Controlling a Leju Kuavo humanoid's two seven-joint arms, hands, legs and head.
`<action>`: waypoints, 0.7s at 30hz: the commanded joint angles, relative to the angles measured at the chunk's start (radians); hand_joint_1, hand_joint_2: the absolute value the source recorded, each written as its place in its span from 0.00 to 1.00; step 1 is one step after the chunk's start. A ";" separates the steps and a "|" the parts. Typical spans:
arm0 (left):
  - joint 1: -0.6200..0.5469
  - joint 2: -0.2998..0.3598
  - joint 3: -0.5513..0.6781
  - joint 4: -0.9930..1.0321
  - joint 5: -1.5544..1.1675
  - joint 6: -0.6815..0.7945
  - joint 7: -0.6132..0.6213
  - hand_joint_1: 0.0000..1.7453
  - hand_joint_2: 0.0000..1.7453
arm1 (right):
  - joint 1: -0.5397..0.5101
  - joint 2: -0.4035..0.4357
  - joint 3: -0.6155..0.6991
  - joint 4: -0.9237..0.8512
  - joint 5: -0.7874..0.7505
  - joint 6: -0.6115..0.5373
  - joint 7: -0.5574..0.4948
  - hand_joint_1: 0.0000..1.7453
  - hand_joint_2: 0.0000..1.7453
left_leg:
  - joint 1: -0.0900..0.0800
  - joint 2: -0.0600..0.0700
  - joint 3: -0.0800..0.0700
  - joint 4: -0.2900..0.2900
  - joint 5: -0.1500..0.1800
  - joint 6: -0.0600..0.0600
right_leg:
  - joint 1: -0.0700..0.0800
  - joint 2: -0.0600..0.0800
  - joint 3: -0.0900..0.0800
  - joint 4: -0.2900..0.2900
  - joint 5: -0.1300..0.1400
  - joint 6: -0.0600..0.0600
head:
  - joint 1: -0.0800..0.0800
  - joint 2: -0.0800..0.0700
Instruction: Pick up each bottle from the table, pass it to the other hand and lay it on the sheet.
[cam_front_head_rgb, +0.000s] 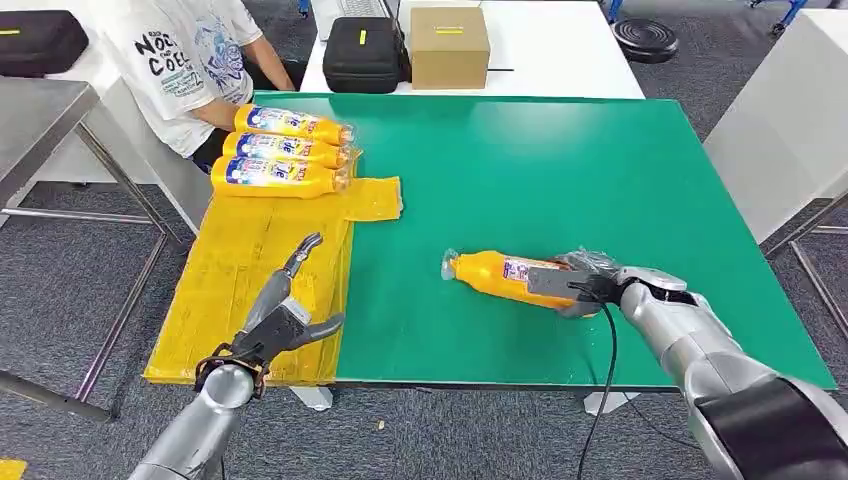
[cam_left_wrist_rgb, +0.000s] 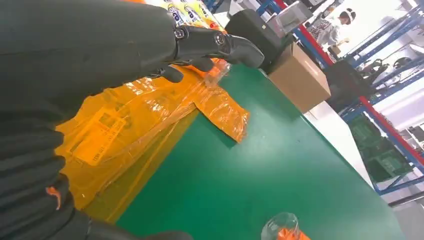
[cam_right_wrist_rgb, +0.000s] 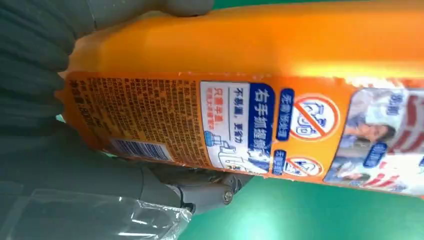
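An orange bottle (cam_front_head_rgb: 495, 275) lies on its side on the green table (cam_front_head_rgb: 560, 160), cap end pointing left. My right hand (cam_front_head_rgb: 580, 283) grips its base end; close up, the labelled bottle (cam_right_wrist_rgb: 280, 100) sits between my thumb and fingers (cam_right_wrist_rgb: 200, 187). My left hand (cam_front_head_rgb: 290, 320) hovers open over the yellow sheet (cam_front_head_rgb: 240, 290), fingers spread, holding nothing. From the left wrist I see its dark fingers (cam_left_wrist_rgb: 215, 42) above the crinkled sheet (cam_left_wrist_rgb: 135, 120) and the bottle's clear cap (cam_left_wrist_rgb: 280, 227). Three orange bottles (cam_front_head_rgb: 285, 150) lie side by side at the sheet's far end.
A person in a white T-shirt (cam_front_head_rgb: 190, 60) sits at the table's far left corner, close to the three bottles. A black case (cam_front_head_rgb: 362, 55) and a cardboard box (cam_front_head_rgb: 449, 45) sit on a white table beyond. A metal table (cam_front_head_rgb: 40, 120) stands at left.
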 joint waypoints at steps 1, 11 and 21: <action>-0.012 0.010 0.011 0.024 -0.001 0.000 0.013 0.00 1.00 | 0.003 0.028 0.004 0.018 0.018 -0.016 -0.010 1.00 1.00 | 0.002 0.002 0.003 0.000 -0.002 -0.002 | 0.002 0.002 0.003 -0.001 -0.001 -0.002 | 0.000 0.000; -0.012 0.010 0.011 0.023 -0.001 0.000 0.013 0.00 1.00 | 0.003 0.027 0.004 0.019 0.018 -0.017 -0.010 1.00 1.00 | 0.002 0.002 0.003 0.000 -0.002 -0.003 | 0.002 0.001 0.003 -0.001 -0.001 -0.002 | 0.000 0.000; 0.038 0.012 0.051 -0.033 0.003 0.016 0.022 0.00 1.00 | 0.061 0.057 -0.113 -0.103 -0.034 -0.253 -0.149 1.00 1.00 | 0.002 0.004 0.004 -0.001 -0.002 -0.003 | 0.002 0.003 0.003 -0.001 -0.001 -0.003 | 0.000 0.000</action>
